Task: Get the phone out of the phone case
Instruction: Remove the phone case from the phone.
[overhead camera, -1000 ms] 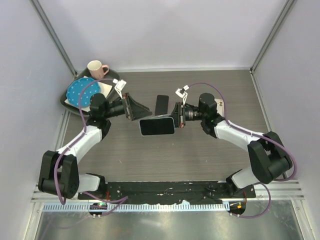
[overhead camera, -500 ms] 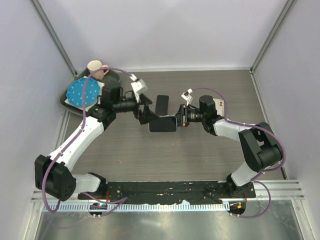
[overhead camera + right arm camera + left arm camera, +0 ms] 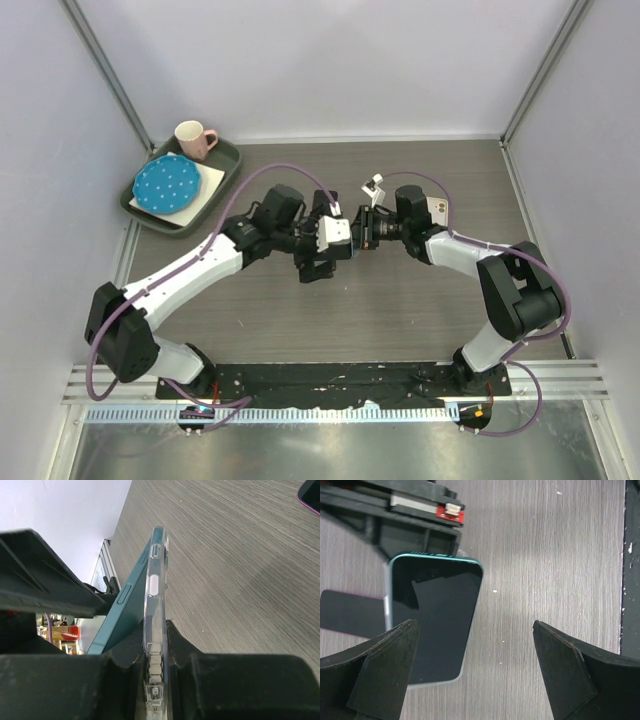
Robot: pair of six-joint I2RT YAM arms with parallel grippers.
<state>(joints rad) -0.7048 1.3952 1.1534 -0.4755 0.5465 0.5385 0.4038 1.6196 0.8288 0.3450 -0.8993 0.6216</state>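
While edge-on, phone case [image 3: 156, 580] inside right gripper [image 3: 154, 637].

tray [image 3: 228, 158]: far-left corner of table [image 3: 400, 320]
mug [image 3: 192, 138], plate [image 3: 166, 184]: in tray
phone case [image 3: 156, 580]: in right gripper [image 3: 154, 645]
phone [image 3: 435, 625]: under left gripper [image 3: 475, 630]

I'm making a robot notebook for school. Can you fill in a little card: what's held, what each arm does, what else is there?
held thing: clear phone case with teal phone
right end effector: shut on the phone case
left end effector: open, fingers spread above the phone
phone fit: one edge tilted out of the case
also there: tray with dotted plate, pink mug
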